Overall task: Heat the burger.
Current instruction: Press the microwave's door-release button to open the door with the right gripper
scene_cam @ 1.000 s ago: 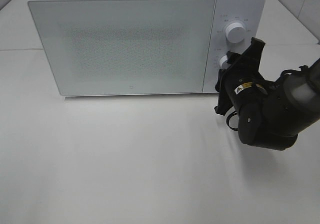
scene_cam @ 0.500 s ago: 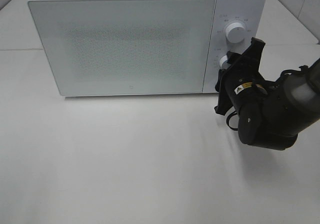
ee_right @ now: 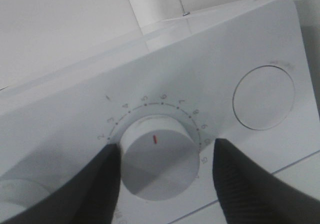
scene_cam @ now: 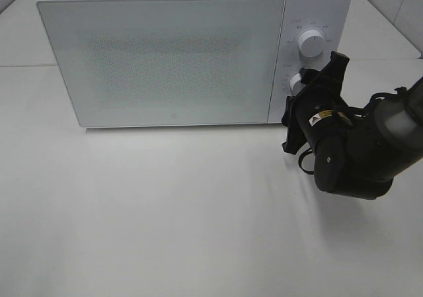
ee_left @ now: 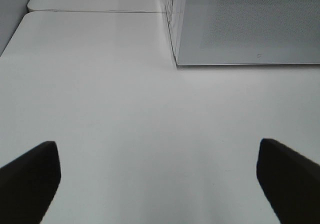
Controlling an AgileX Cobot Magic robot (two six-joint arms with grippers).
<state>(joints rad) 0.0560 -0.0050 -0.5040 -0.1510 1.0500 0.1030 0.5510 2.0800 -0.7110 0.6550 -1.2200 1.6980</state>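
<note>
Here, microwave (scene_cam: 165, 59) shut, right claw (ee_right: 166, 149) spread around lower dial (ee_right: 157, 166), left claw (ee_left: 157, 154) spread.

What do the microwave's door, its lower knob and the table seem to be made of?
Microwave door: probably glass or glossy plastic, white, with a fine dotted screen showing through it.
Lower knob: looks like smooth white plastic with a matte finish and a small red mark on its face.
Table: a plain white matte surface, perhaps laminate; the pictures cannot settle it.
</note>
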